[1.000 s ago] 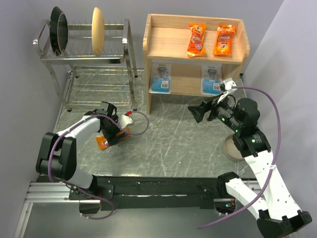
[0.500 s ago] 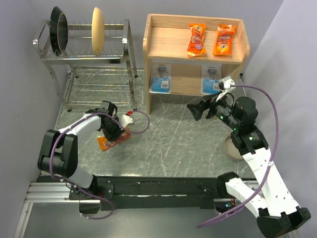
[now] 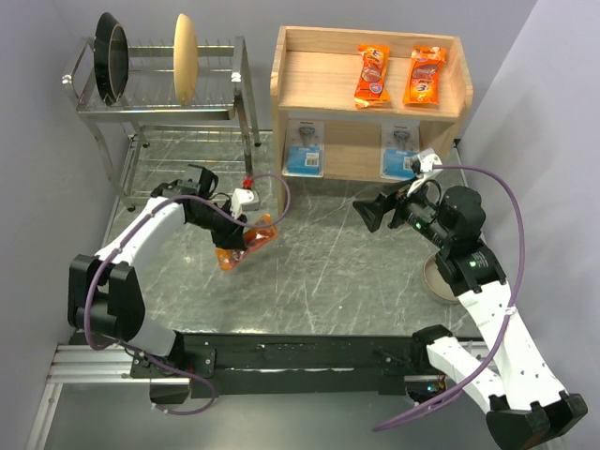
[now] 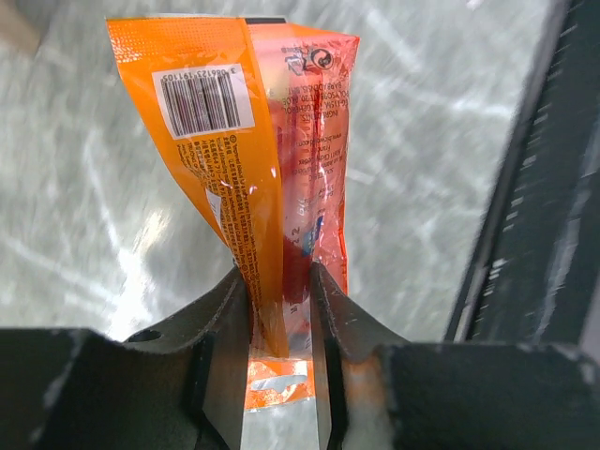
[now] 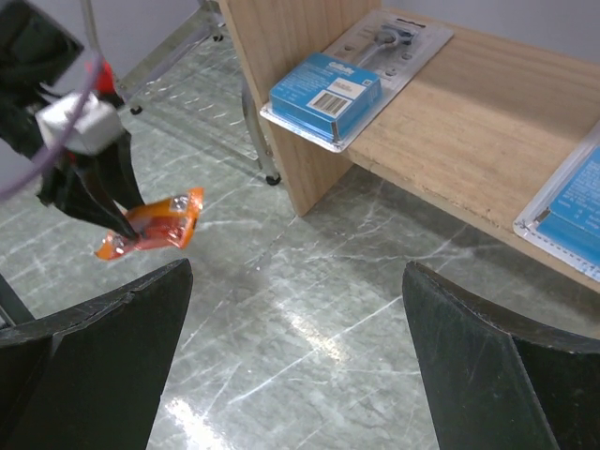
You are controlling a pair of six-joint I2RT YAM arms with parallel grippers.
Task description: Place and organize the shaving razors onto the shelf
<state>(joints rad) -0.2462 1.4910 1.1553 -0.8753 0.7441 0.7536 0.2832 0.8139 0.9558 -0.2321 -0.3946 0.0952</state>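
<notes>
Evidently the left claw (image 4: 281, 286) is clamped around the middle part of the flat orange plastic razor packet (image 4: 246, 159), which hangs above the grey marbled table (image 3: 347, 272) and looks light, soft and slippery, while the right claw (image 5: 298, 272) stands apart.

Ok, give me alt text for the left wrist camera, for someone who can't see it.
The left pincer grips an orange razor packet around its middle part, its barcode label facing the camera. Behind it lies the grey marbled table, with a dark rail along the right edge.
</notes>
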